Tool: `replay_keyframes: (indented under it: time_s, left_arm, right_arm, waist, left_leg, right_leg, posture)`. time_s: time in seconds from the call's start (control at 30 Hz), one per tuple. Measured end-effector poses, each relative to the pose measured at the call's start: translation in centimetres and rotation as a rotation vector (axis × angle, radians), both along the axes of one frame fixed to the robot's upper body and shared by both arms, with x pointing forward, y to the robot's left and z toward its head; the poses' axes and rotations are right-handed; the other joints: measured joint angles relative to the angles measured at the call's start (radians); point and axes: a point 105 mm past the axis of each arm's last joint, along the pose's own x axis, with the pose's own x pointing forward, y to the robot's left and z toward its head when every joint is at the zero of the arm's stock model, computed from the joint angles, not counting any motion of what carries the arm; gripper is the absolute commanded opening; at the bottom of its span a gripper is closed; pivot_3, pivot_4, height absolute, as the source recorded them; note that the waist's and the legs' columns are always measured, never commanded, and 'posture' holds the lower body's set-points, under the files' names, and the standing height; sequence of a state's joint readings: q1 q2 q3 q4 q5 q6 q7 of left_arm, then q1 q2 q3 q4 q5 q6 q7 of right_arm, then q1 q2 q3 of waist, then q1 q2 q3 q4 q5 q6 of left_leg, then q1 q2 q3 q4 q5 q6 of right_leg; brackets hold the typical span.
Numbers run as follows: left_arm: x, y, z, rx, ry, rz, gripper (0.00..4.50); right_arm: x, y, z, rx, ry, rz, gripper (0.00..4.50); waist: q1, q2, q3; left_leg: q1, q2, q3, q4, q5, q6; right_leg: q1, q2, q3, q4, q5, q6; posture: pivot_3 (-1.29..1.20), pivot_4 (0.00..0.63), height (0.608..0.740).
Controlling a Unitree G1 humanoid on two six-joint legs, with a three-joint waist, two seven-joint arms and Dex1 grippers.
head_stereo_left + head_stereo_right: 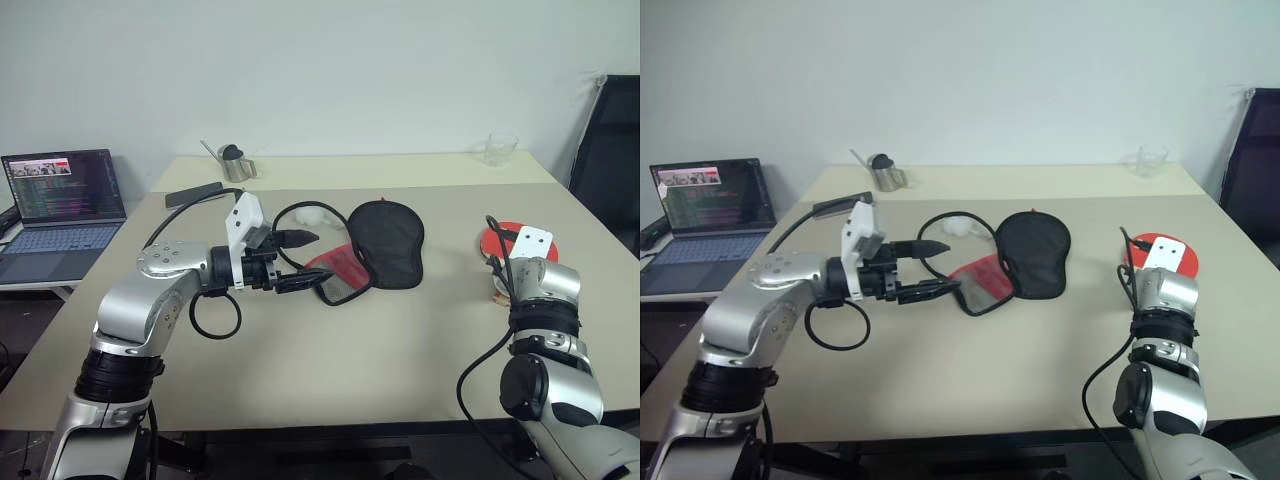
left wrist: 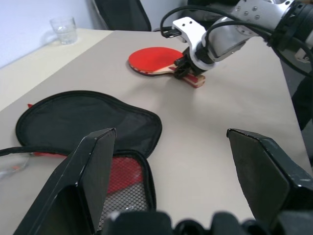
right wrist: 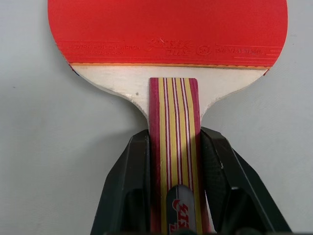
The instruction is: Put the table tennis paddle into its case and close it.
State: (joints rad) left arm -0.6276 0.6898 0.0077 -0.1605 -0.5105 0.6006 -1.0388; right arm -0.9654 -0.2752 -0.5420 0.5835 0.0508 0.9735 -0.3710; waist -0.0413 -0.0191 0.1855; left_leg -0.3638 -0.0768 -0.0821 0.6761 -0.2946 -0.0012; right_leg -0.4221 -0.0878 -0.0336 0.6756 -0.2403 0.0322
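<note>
Right gripper (image 3: 173,161) clamps the table tennis paddle (image 3: 168,44) handle on the table (image 1: 400,340), contact confirmed in right wrist view. Left gripper (image 1: 300,262) spread wide above the unzipped case (image 1: 385,240).

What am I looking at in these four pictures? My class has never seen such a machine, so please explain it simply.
A two-armed humanoid robot faces a table. Two pictures come from its head, one from each wrist. The right gripper is closed on the handle of the table tennis paddle, which lies flat. The left gripper hangs open by the case, a soft cover lying unzipped. Further off are a glass, a metal cup and, on a side desk, a laptop.
</note>
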Motion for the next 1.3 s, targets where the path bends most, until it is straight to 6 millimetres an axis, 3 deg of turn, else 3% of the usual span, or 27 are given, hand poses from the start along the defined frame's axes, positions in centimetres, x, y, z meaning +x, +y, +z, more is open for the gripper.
replay_keyframes:
  time_s: [0.13, 0.33, 0.43, 0.6, 0.7, 0.87, 1.1, 1.3]
  left_arm:
    - [0.1, 0.4, 0.2, 0.003, -0.007, 0.017, 3.98]
    - [0.3, 0.8, 0.1, -0.007, -0.004, 0.046, 3.98]
    - [0.3, 1.1, -0.2, -0.006, 0.008, 0.060, 3.98]
    - [0.3, 2.3, -0.4, 0.013, 0.011, 0.101, 3.98]
    - [0.4, 3.2, -0.4, 0.013, 0.008, 0.141, 3.98]
    - [0.2, 4.4, -0.4, 0.022, 0.005, 0.184, 3.98]
    - [-1.0, 4.3, -0.7, 0.019, 0.013, 0.199, 3.98]
    - [-1.4, 4.3, -0.8, 0.016, 0.022, 0.221, 3.98]
  right_arm:
    - [0.3, 1.5, 2.2, -0.017, -0.051, 0.083, 1.08]
    - [1.5, 8.5, 8.5, -0.013, -0.261, 0.273, 1.07]
    - [1.6, 11.5, 9.7, 0.037, -0.294, 0.362, 1.07]
    - [1.7, 17.4, 8.4, 0.075, -0.253, 0.541, 1.07]
    - [1.9, 18.7, 7.4, 0.079, -0.223, 0.586, 1.07]
    - [2.5, 19.3, 5.9, 0.071, -0.191, 0.608, 1.07]
    - [3.3, 19.6, 2.9, 0.044, -0.098, 0.655, 1.07]
    - [3.6, 19.5, 2.8, 0.036, -0.098, 0.658, 1.07]
  waist:
    - [-0.007, 0.001, 0.001]
    - [-0.014, 0.001, 0.001]
    - [-0.008, 0.001, 0.001]
    - [-0.008, 0.001, 0.001]
    - [-0.007, 0.001, 0.001]
    - [-0.008, 0.001, 0.001]
    - [-0.015, 0.001, 0.001]
    - [-0.015, 0.001, 0.001]
  left_leg:
    - [-0.001, 0.001, 0.001, -0.001, 0.000, 0.000]
    - [-0.001, 0.002, 0.001, -0.003, 0.000, -0.001]
    - [-0.002, 0.001, 0.001, -0.003, 0.000, -0.002]
    - [-0.002, 0.001, 0.002, -0.009, 0.001, -0.003]
    - [-0.003, 0.001, 0.002, -0.011, 0.001, -0.004]
    - [-0.004, 0.001, 0.002, -0.014, 0.001, -0.004]
    - [-0.014, 0.002, 0.002, -0.013, 0.001, -0.005]
    - [-0.016, 0.002, 0.002, -0.012, 0.001, -0.005]
  right_leg:
    - [-0.003, 0.001, 0.002, 0.000, 0.000, 0.000]
    - [-0.005, 0.002, 0.002, 0.000, 0.000, 0.000]
    - [-0.004, 0.002, 0.002, -0.002, 0.000, 0.000]
    - [-0.007, 0.001, 0.003, -0.003, 0.000, 0.000]
    - [-0.009, 0.001, 0.003, -0.005, 0.000, 0.000]
    - [-0.009, 0.001, 0.003, -0.012, 0.000, 0.000]
    - [-0.019, 0.001, 0.003, -0.011, 0.000, 0.000]
    - [-0.020, 0.001, 0.002, -0.011, 0.000, 0.000]
  posture:
    - [0.00, 0.150, 0.740]
    - [0.00, 0.150, 0.740]
    - [0.00, 0.150, 0.740]
    - [0.00, 0.150, 0.740]
    - [0.00, 0.150, 0.740]
    - [0.00, 0.150, 0.740]
    - [0.00, 0.150, 0.740]
    - [0.00, 0.150, 0.740]
